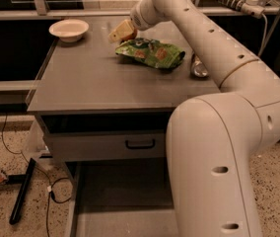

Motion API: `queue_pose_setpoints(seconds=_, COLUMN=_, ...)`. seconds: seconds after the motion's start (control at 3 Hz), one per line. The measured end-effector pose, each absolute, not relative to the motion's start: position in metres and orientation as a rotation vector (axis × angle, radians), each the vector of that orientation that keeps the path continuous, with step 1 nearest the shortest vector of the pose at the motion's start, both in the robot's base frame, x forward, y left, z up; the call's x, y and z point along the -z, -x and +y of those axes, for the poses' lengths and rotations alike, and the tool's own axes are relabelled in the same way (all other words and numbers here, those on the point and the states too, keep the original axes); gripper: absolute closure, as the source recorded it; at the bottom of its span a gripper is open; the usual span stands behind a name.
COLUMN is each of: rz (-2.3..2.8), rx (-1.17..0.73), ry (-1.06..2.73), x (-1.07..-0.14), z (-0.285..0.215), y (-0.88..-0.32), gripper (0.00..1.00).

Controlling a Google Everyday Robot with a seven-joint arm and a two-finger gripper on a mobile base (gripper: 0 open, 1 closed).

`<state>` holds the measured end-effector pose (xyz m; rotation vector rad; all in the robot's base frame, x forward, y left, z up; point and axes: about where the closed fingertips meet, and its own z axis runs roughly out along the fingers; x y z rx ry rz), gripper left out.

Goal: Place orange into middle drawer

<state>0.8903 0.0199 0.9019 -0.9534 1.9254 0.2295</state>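
The orange point(130, 34) is right at the open gripper point(122, 32) above the worktop point(90, 83), just beside a green bag point(152, 53); the middle drawer point(120, 201) is seen open well below it.

One table point(95, 85) is in view, and four loose things are on or just over it: one white bowl point(68, 29), one green snack bag point(152, 53), one metal can point(198, 68) and one orange point(129, 34), of which only a small part shows. One arm point(214, 43) reaches across the table and ends in one tool point(122, 32), which is at the far side, between the bowl and the bag, right at the orange. Under the tabletop there are two drawers: one shut drawer front point(105, 146) with one black handle point(140, 143), and below it one middle drawer point(125, 199), pulled open. One black bar point(21, 191) lies on the floor at the left.
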Motion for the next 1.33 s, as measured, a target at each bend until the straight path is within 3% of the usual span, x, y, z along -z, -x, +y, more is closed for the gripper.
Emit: queue_pose_setpoints(seconds=1.33, rz=1.931, rx=-0.205, ry=0.839, x=-0.9, z=0.014, y=-0.923, gripper=0.0)
